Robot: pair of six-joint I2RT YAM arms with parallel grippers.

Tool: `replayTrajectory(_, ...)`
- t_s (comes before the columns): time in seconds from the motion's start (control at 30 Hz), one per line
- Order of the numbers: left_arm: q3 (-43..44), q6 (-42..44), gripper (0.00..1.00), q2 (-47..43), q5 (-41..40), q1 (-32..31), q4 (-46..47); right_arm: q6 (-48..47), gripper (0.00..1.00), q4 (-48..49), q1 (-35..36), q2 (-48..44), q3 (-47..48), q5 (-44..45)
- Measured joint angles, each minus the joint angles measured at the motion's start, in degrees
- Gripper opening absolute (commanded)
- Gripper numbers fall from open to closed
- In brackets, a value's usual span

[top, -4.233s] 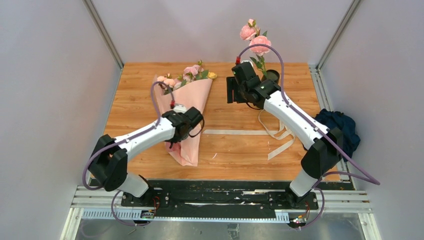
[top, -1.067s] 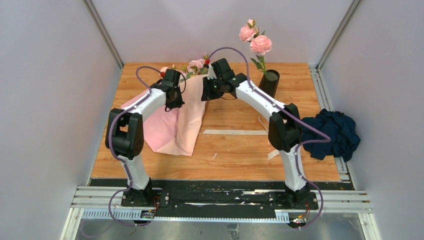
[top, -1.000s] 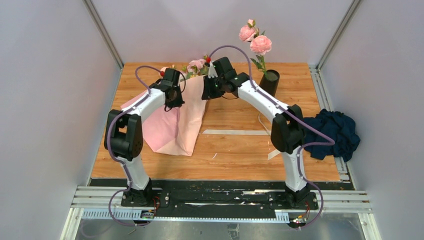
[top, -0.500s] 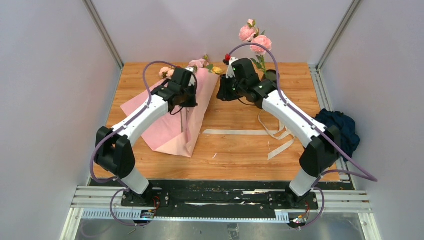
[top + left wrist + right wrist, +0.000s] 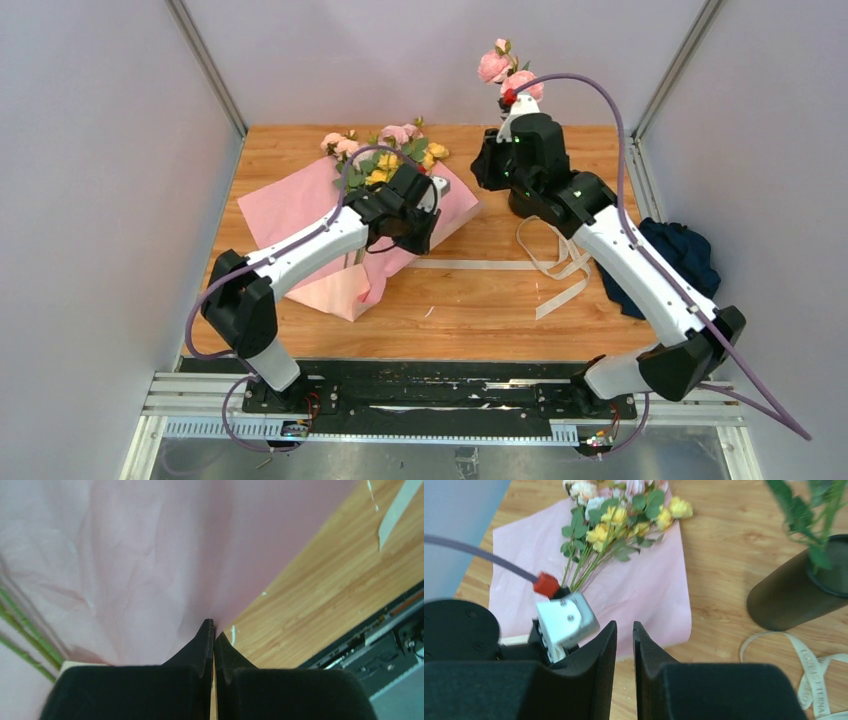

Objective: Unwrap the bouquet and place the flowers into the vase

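Cream ribbon (image 5: 556,266) is off and pale pink wrapping paper (image 5: 296,197) lies spread at centre-left, small pink-and-yellow flowers (image 5: 386,160) on it, none in tall matte black vase (image 5: 785,599) at back, right of centre; left gripper (image 5: 214,636) clenched, seemingly pinching paper; right gripper (image 5: 624,630) slightly parted, empty.

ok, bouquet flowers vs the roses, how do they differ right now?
The flowers lie flat on the opened pink paper; the roses stand upright in the vase. The flowers are small, pink and yellow; the roses are big and all pink. Both have green leaves.
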Motion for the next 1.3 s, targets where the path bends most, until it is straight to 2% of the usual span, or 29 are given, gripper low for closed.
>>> replayTrajectory(0.17, 1.53, 0.37, 0.0, 2.05, 2.03, -4.44, -2.21, -0.94, 0.24, -0.24, -0.85, -2.08, 1.7, 2.62)
replayTrajectory(0.23, 3.37, 0.28, 0.03, 4.55, 3.15, -6.01, -2.6, -1.22, 0.28, -0.63, -1.14, -1.86, 2.05, 2.99)
replayTrajectory(0.27, 4.7, 0.15, 0.07, 6.36, 3.74, -6.93, -2.67, -1.38, 0.34, -1.01, -1.16, -1.66, 2.1, 3.21)
replayTrajectory(0.3, 5.31, 0.11, 0.1, 7.32, 4.09, -7.39, -2.67, -1.53, 0.44, -1.4, -1.16, -1.64, 2.14, 3.3)
replayTrajectory(0.33, 6.51, 0.0, 0.15, 9.01, 4.55, -8.15, -2.73, -1.79, 0.47, -1.84, -1.22, -1.09, 2.19, 3.32)
replayTrajectory(0.4, 7.8, -0.24, 0.43, 10.95, 4.92, -9.03, -2.75, -2.05, 0.56, -2.56, -1.33, -0.42, 2.19, 3.3)
replayTrajectory(0.47, 8.41, -0.96, 0.63, 11.85, 4.94, -9.62, -2.82, -2.36, 0.65, -3.98, -1.53, 0.87, 2.51, 3.3)
replayTrajectory(0.57, 8.35, -0.52, 0.77, 10.95, 3.69, -9.73, -3.21, -1.97, 0.74, -5.55, -1.53, 2.34, 2.69, 3.26)
replayTrajectory(0.6, 8.17, -0.35, 0.78, 10.14, 2.93, -9.7, -3.34, -1.81, 0.75, -5.81, -1.53, 2.69, 2.69, 3.32)
replayTrajectory(0.63, 7.61, -0.2, 0.86, 8.59, 1.68, -9.68, -3.58, -1.68, 0.76, -5.99, -1.53, 2.86, 2.69, 3.43)
replayTrajectory(0.67, 7.13, -0.02, 0.88, 7.32, 0.83, -9.6, -3.89, -1.55, 0.76, -6.03, -1.55, 2.97, 2.71, 3.54)
replayTrajectory(0.83, 0.94, 0.2, 0.89, -4.15, -2.6, -7.04, -5.38, 0.2, 0.76, -6.23, -2.08, 4.07, 3.5, 3.93)
replayTrajectory(0.97, -4.46, -0.09, 0.89, -10.01, -5.11, 1.49, -6.14, 2.03, 0.78, -6.67, -2.16, 6.95, 3.8, 3.32)
replayTrajectory(1.13, -7.32, -1.44, 0.89, -8.02, -10.14, 11.74, -9.44, 5.18, 0.85, -11.91, -1.46, 12.66, 3.8, -0.24)
replayTrajectory(1.3, -3.91, -2.56, 0.88, -3.87, -12.46, 13.97, -11.34, 8.52, 0.87, -20.02, 2.95, 14.38, 4.13, -2.71)
